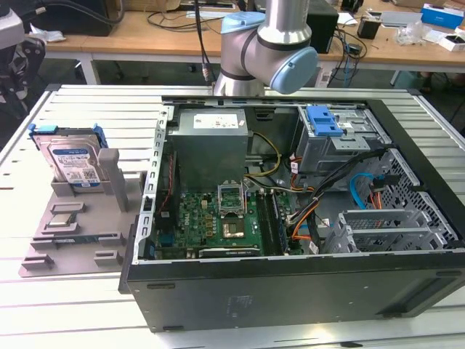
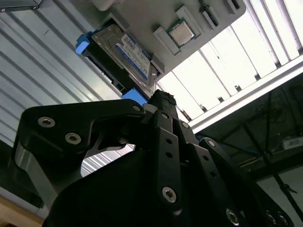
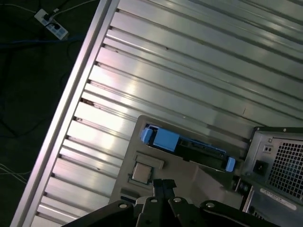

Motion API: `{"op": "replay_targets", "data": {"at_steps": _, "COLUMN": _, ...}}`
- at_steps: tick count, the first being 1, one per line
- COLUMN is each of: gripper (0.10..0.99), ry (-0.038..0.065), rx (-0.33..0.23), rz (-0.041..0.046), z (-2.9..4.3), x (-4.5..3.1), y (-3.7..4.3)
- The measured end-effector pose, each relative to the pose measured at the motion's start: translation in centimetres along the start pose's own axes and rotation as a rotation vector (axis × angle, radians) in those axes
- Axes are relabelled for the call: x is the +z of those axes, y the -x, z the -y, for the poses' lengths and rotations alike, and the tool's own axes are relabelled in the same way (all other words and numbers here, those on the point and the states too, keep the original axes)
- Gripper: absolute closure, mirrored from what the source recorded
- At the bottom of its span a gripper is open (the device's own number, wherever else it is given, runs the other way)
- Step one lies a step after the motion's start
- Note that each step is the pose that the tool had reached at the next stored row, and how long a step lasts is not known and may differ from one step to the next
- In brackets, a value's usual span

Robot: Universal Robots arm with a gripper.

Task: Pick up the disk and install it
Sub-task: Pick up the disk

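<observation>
The disk (image 1: 73, 163) is a silver hard drive with a white-and-blue label and a blue frame. It stands on edge, leaning in a slot of the grey fixture plate (image 1: 43, 251), at the exterior view's left. In the second wrist view the disk (image 2: 124, 53) lies just beyond my gripper (image 2: 163, 98), whose black fingers are pressed together with nothing between them. The first wrist view looks down on the disk (image 3: 189, 147) edge-on, with my gripper (image 3: 163, 183) well above the plate. The arm (image 1: 269, 43) rises behind the computer case.
An open computer case (image 1: 290, 287) lies on the slatted metal table (image 1: 94, 109), with a grey power supply box (image 1: 211, 142), motherboard (image 1: 218, 218), cables and a blue latch (image 1: 323, 120) on the drive cage. A processor chip (image 1: 64, 211) rests on the fixture plate. Desks stand behind.
</observation>
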State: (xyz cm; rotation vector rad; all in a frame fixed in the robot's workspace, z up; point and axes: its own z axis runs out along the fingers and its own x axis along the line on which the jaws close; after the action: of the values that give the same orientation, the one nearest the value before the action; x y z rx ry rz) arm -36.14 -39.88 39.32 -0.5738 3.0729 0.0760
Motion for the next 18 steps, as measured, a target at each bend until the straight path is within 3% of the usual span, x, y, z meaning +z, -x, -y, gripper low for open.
{"op": "replay_targets", "data": {"at_steps": 18, "gripper": 0.98, "ry": 0.004, "rx": -0.173, "rz": -0.0078, "z": 0.0, "x": 0.0, "y": 0.0}}
